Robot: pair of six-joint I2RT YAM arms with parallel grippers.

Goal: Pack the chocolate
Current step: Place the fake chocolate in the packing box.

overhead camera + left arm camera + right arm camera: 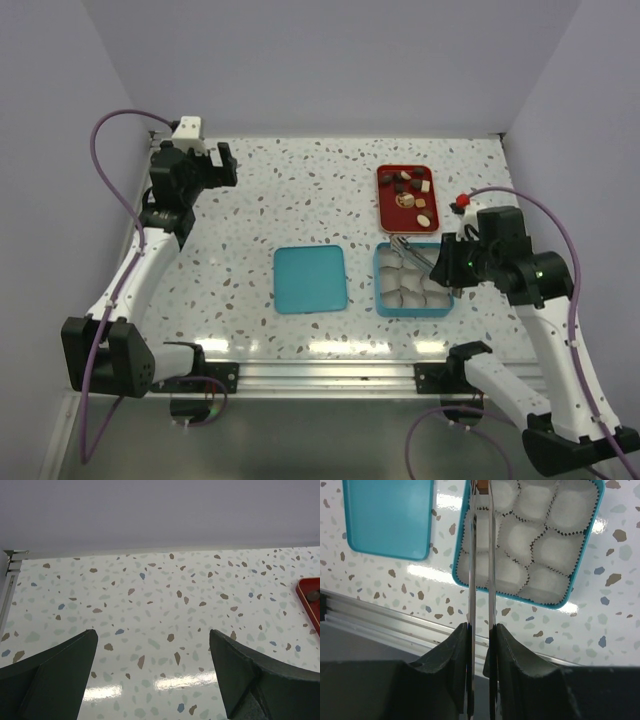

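Note:
Several small dark brown, light brown and cream chocolate pieces point(412, 187) lie on the red tray point(384, 205) at the back right. The teal box point(381, 285) in front of it holds white paper cups point(540, 510). My right gripper point(447, 263) point(480, 627) is shut on metal tongs point(410, 250) point(472, 555), whose tips reach over the box's far-left cup. A small brown piece point(481, 484) shows between the tong tips at the frame's top edge. My left gripper point(224, 165) point(152, 635) is open and empty above the far left of the table.
The teal lid point(310, 278) point(387, 517) lies flat left of the box. The red tray's edge point(304, 587) shows at the right in the left wrist view. An aluminium rail point(330, 375) runs along the near table edge. Walls close the back and sides.

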